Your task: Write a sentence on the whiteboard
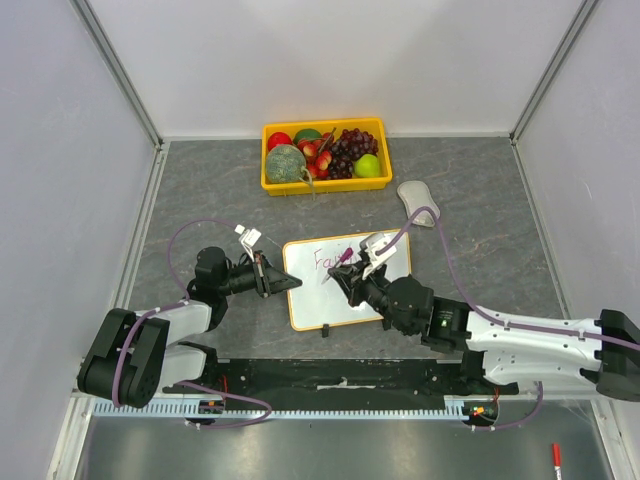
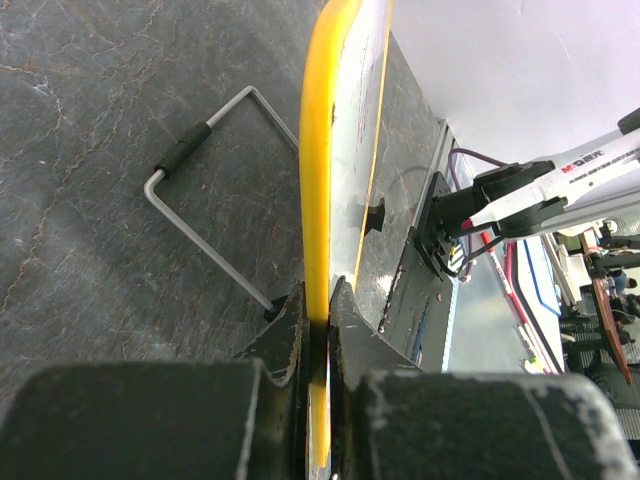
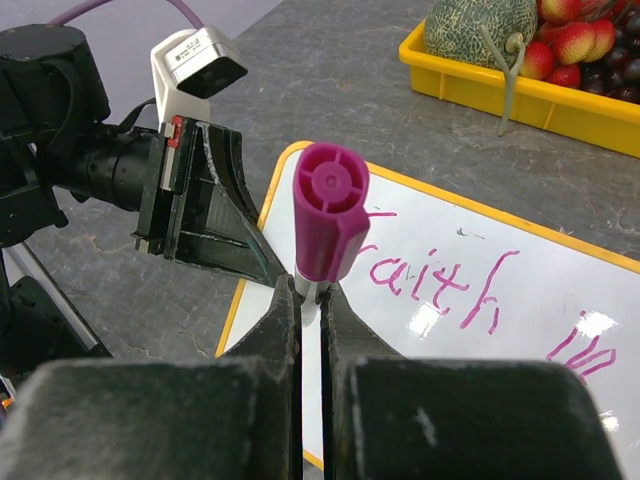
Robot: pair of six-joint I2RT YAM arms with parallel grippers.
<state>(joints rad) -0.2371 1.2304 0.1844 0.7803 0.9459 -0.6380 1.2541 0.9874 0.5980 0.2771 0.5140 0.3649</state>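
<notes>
Grey table (image 1: 480,200): whiteboard (image 1: 312,300) lies at centre, near arm bases. Yellow fruit tray (image 1: 330,186) sits well apart at far edge. Left gripper (image 2: 318,310) clenched on whiteboard's left rim. Right gripper (image 3: 310,300) above board, grasping upright magenta marker (image 3: 330,210). Sentence (image 3: 440,285): pink "Faith", further strokes to its right.

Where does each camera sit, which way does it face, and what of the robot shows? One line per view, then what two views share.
Top external: above and behind the robot, looking down on its left gripper, right gripper, the flat white yellow-rimmed whiteboard and the yellow plastic fruit tray.
Left wrist: looks along the whiteboard's rim, clamped by the left gripper.
Right wrist: faces the pink handwritten sentence past the right gripper holding a magenta marker.
Shared: top and right wrist show sentence and tray.
</notes>
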